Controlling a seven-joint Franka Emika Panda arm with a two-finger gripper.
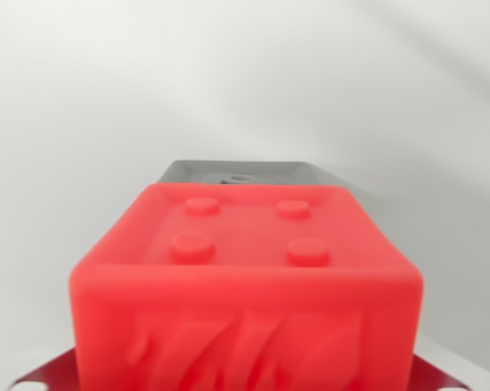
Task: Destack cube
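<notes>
Gripper: parts of the dark red fingers are seen in the lower corners of the wrist view; how far they are open, and whether anything is held or touched, cannot be told.

Item 1, nearest: one red cube (245, 293), filling the lower centre of the frame. Four round studs are counted on its top face, set in a square. A raised, flame-like relief is shown on the front face, cut off by the bottom edge of the frame.

Item 2, lower corners: thin dark red strips (41, 376) are seen at the lower left and lower right, on either side of the cube's base; they belong to the gripper's fingers.

Item 3, behind the cube: one grey block (245, 173), only its top strip shown above the red cube's far edge, with part of a raised relief figure visible on it. Whether the two are touching cannot be told.

Surface and room: a plain pale grey-white background (245, 73) is shown across the upper frame; no edge between surface and wall can be made out.
</notes>
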